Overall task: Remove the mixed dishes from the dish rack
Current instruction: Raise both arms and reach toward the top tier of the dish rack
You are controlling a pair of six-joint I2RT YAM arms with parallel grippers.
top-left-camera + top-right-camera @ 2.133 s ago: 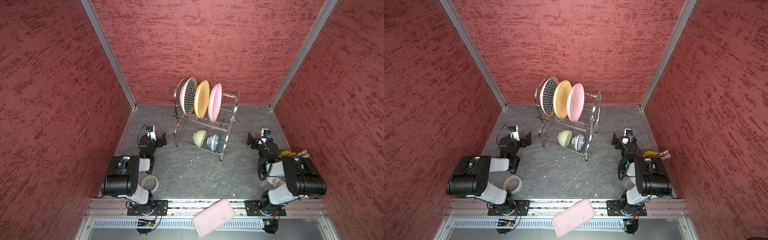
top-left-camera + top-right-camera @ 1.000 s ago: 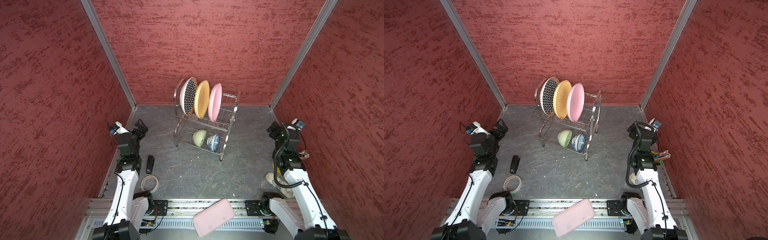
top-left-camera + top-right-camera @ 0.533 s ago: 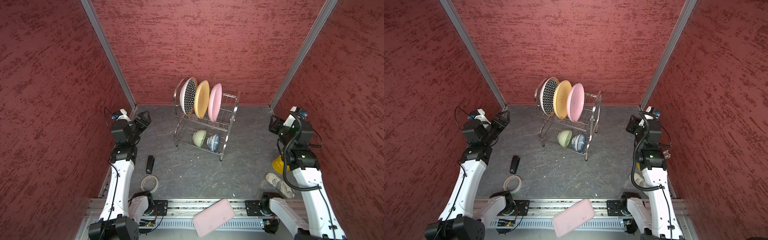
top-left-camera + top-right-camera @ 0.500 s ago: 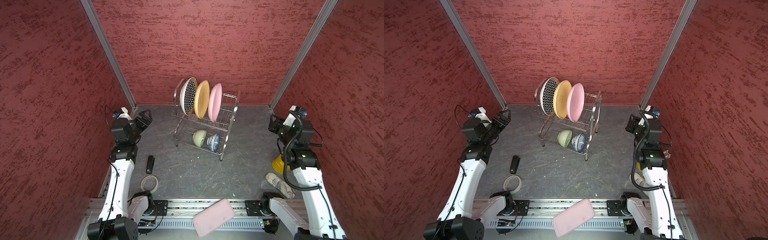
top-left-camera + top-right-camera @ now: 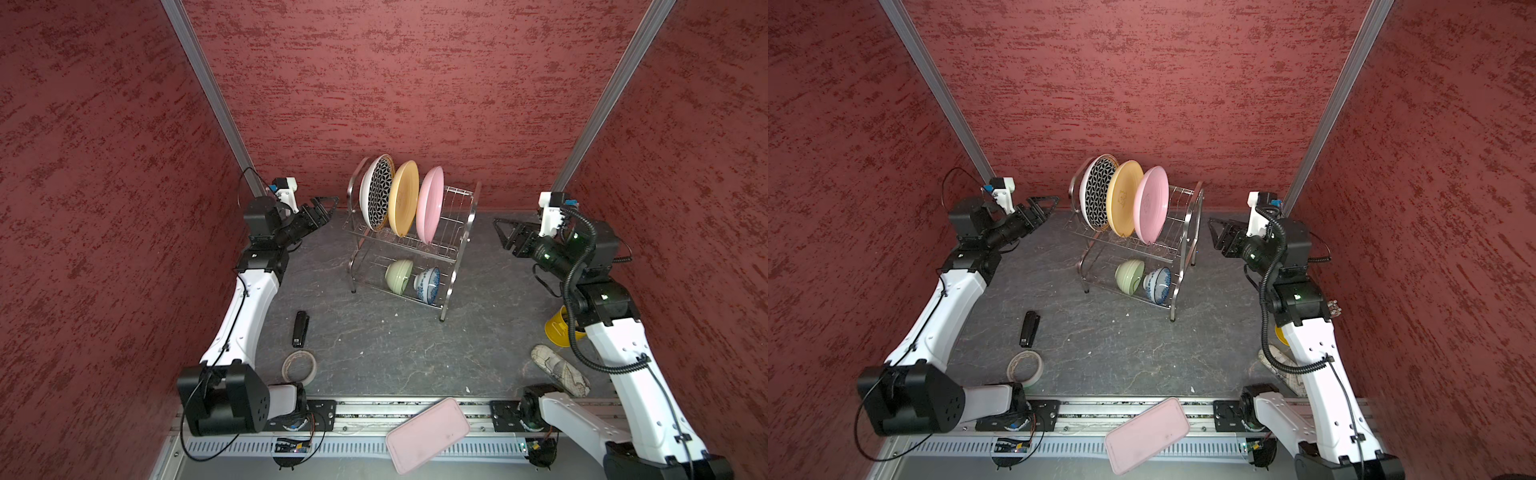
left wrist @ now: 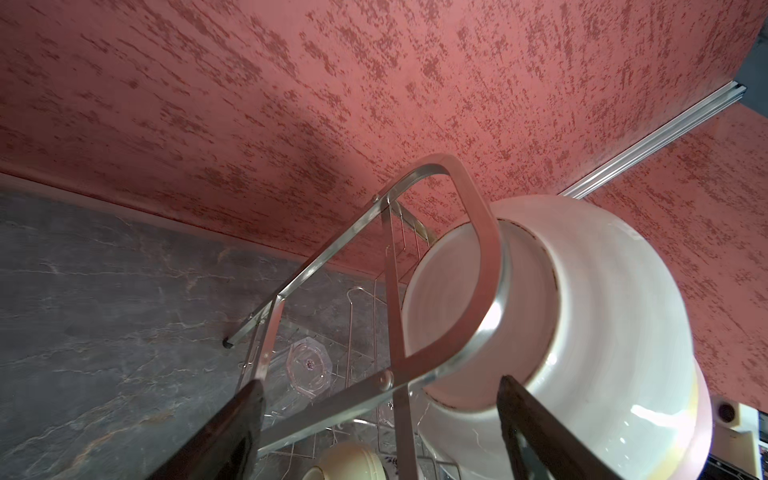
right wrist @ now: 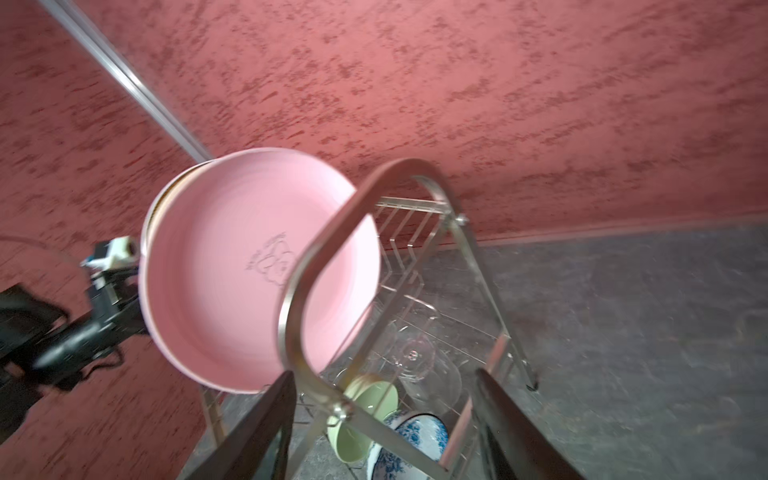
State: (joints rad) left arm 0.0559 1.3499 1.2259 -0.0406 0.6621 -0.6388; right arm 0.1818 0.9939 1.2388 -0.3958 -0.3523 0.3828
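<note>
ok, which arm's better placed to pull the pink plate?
Right, likely. The pink plate is the last in the dish rack on that side, facing the open, empty right tool. The left tool, also open, sits at the other end, with the black-and-white plate and yellow-orange plate between.

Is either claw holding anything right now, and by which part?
Nothing is held. The left claw and the right claw are both open and empty, off either side of the dish rack, touching no dish.
</note>
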